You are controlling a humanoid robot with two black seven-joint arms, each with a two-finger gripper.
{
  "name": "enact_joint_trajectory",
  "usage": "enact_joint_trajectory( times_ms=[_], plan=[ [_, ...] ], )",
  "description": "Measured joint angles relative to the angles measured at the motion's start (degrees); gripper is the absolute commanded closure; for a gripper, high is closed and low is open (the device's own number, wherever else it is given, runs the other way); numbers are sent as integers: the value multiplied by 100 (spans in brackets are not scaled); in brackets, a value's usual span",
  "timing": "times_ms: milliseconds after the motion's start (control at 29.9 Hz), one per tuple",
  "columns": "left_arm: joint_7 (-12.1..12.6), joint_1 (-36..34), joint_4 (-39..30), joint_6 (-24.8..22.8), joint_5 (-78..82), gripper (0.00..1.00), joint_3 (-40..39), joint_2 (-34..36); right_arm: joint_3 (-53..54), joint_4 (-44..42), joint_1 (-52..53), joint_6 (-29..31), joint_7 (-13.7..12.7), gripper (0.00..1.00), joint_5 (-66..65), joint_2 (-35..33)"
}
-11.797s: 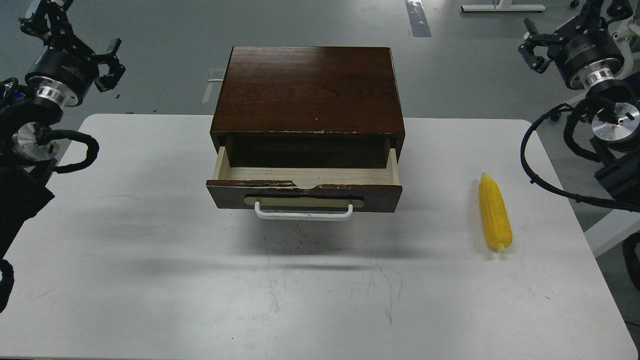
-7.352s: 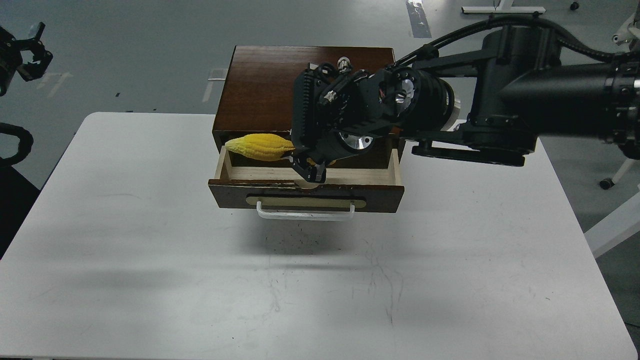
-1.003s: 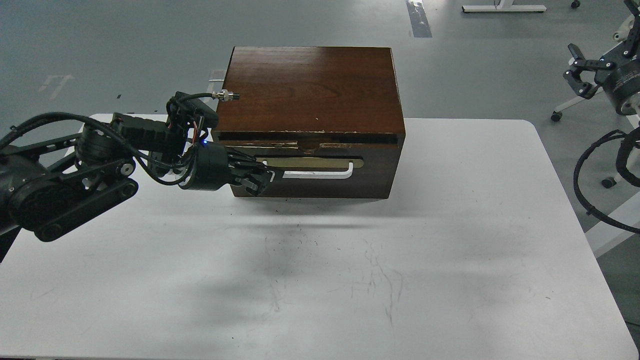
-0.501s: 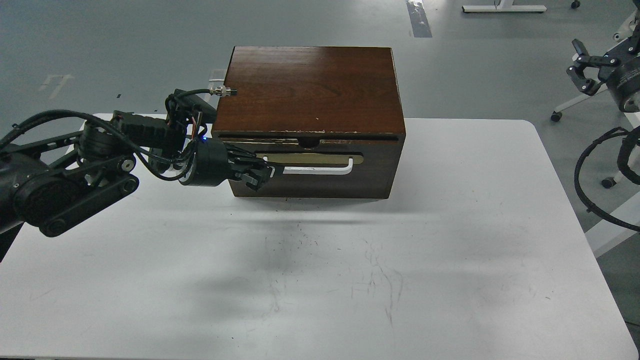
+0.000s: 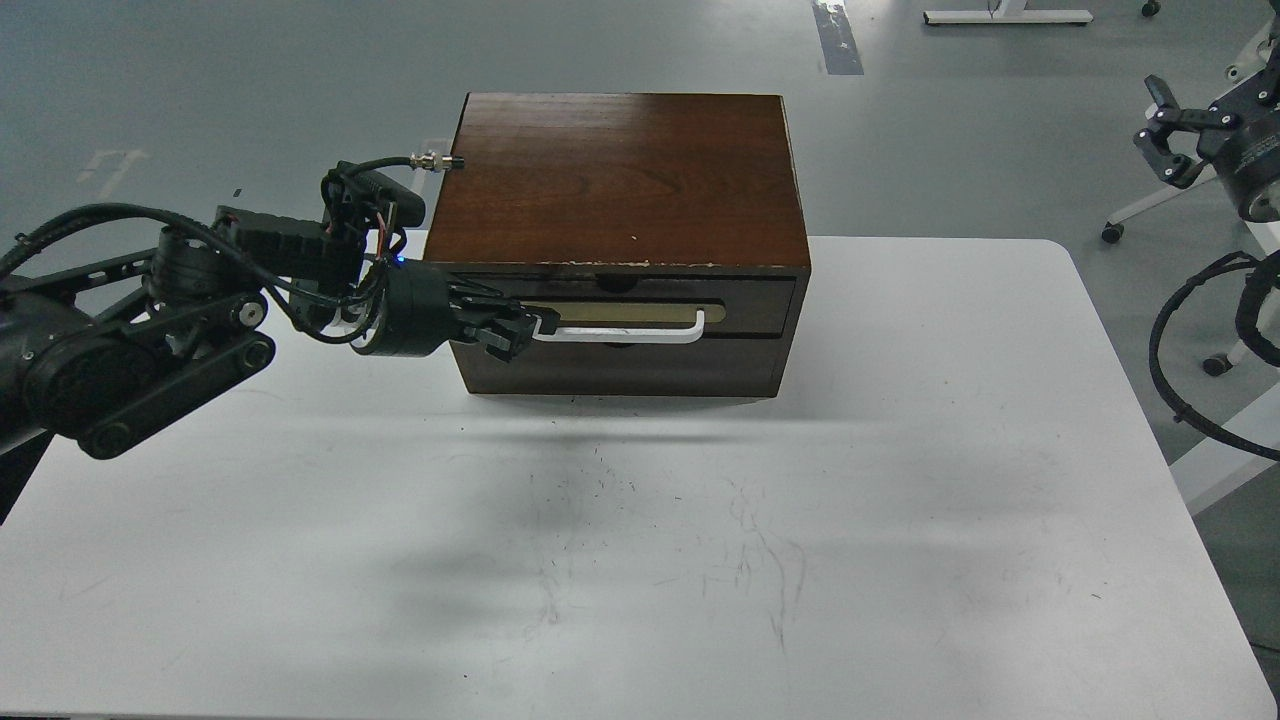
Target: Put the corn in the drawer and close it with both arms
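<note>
The dark brown drawer [image 5: 640,305] sits pushed flush into its wooden cabinet [image 5: 620,170]; its white bar handle [image 5: 625,333] lies over the beige plate. The corn is hidden, out of sight. My left gripper [image 5: 520,328] comes in from the left and rests against the drawer front at the left end of the handle. Its dark fingers are shut. My right gripper [image 5: 1165,130] hangs off the table at the far upper right, fingers spread, holding nothing.
The cabinet stands at the back middle of the white table [image 5: 640,560]. My left arm [image 5: 150,340] stretches over the table's left back part. Black cables of the right arm [image 5: 1190,360] hang beside the right table edge.
</note>
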Motion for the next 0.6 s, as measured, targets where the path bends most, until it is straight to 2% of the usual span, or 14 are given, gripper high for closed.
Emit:
enact_joint_trajectory(
  times_ms=[234, 334, 368, 401, 434, 501, 535, 568, 602],
  plan=[
    [-19, -96, -84, 0, -157, 100, 0, 13, 1, -6, 0, 0, 0, 2, 0, -21],
    [-120, -170, -122, 0, -583, 100, -77, 93, 0, -6, 0, 1, 0, 2, -4, -23],
    [-158, -216, -129, 0, -832, 95, -109, 134, 1, -6, 0, 5, 0, 2, -4, -23],
    [-193, -270, -136, 0, -1178, 88, -128, 198, 8, -5, 0, 7, 2, 1, -4, -23],
    [-206, -332, -130, 0, -1561, 72, -134, 277, 31, -6, 3, 8, 8, 0, -4, -23],
    [-207, -473, -75, 0, -2512, 52, -162, 425, 78, -6, 19, 17, 23, 0, -4, -29],
    [-207, -518, -44, 0, -2975, 27, -165, 465, 87, -6, 22, 21, 25, 0, -5, -29],
    [-207, -544, -19, 0, -3338, 16, -175, 490, 94, -6, 25, 24, 26, 0, -6, -29],
    [-207, -558, 9, 0, -3852, 11, -200, 535, 98, -4, 31, 24, 28, 0, -7, -30]
  ],
)
